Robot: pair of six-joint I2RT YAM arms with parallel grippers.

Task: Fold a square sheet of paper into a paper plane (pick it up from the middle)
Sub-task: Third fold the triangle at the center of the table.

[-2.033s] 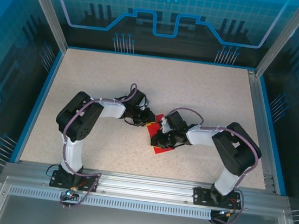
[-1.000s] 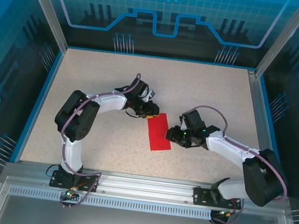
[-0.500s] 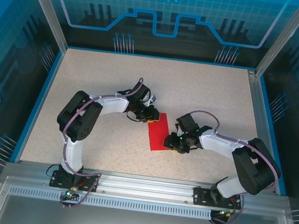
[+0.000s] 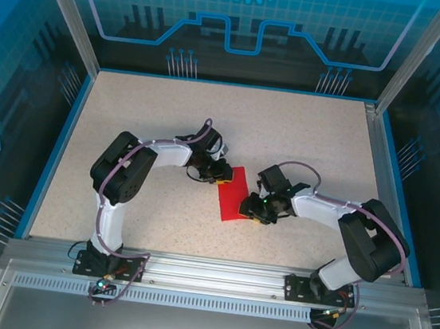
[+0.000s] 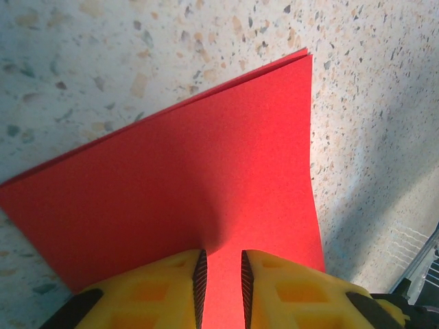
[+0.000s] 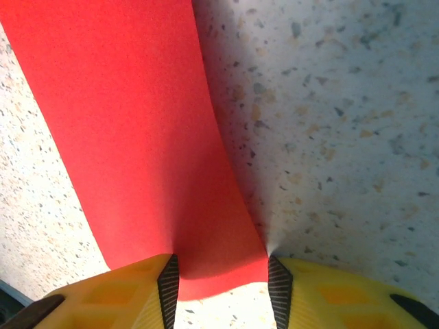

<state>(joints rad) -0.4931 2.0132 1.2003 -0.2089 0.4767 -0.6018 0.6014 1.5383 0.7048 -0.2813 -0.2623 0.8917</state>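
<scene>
- Top external: nearest, the right gripper (image 4: 256,210) sits at the near-right edge of the red sheet of paper (image 4: 232,194), its jaws apart over the strip and clamping nothing.
- That folded strip lies mid-table, its long axis running near to far.
- Farther off, the left gripper (image 4: 220,173) meets the strip's far-left corner, jaws part open; whether it grips is unclear.
- Bare table (image 4: 146,115) lies all round, its edges well apart.
</scene>
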